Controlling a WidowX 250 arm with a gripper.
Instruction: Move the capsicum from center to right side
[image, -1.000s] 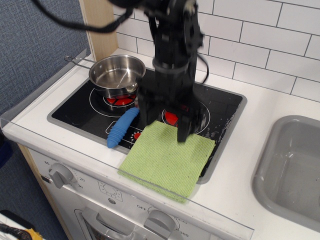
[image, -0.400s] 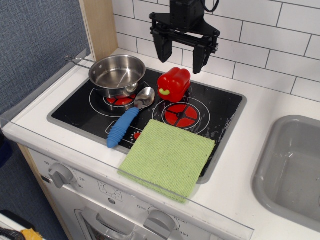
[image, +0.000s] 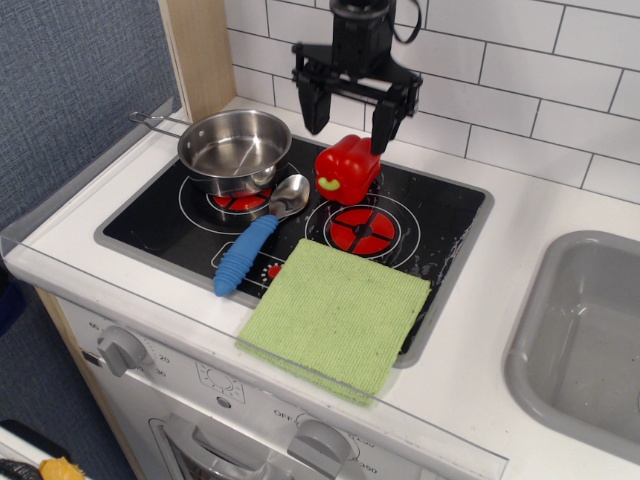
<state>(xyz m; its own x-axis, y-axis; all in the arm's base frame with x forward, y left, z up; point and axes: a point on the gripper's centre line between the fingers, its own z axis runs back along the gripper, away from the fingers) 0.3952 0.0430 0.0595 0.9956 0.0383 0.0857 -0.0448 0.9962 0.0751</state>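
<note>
A green cloth (image: 336, 314) lies nearest the camera, well in front of the fingers, draped over the front edge of the black cooktop (image: 440, 225) and onto the white surface (image: 520, 210). Just behind it, below and in front of the fingers, a red burner mark (image: 362, 230) shows on the glass. To the front left of the fingers, a spoon with a ribbed blue handle (image: 256, 243) rests on the cooktop, its steel bowl pointing toward the pepper. Farther left sits an empty steel saucepan (image: 235, 148) on the rear left burner, its thin handle reaching toward the wooden panel (image: 200, 55).

The capsicum (image: 347, 168), glossy red with a yellow-green stem facing the camera, stands on the cooktop near its back edge, directly beneath the fingers and just ahead of them. The black gripper (image: 347, 108) hangs above it with its two fingers (image: 384, 112) spread wide, one to either side of the pepper's top. The fingers hold nothing, and their tips appear to stop at about the level of the pepper's crown, though whether they touch it cannot be told from this angle.

Off to the right of the fingers, well apart, a grey sink (image: 585, 340) is set into the surface. Behind the gripper rises a white tiled wall (image: 540, 70).
</note>
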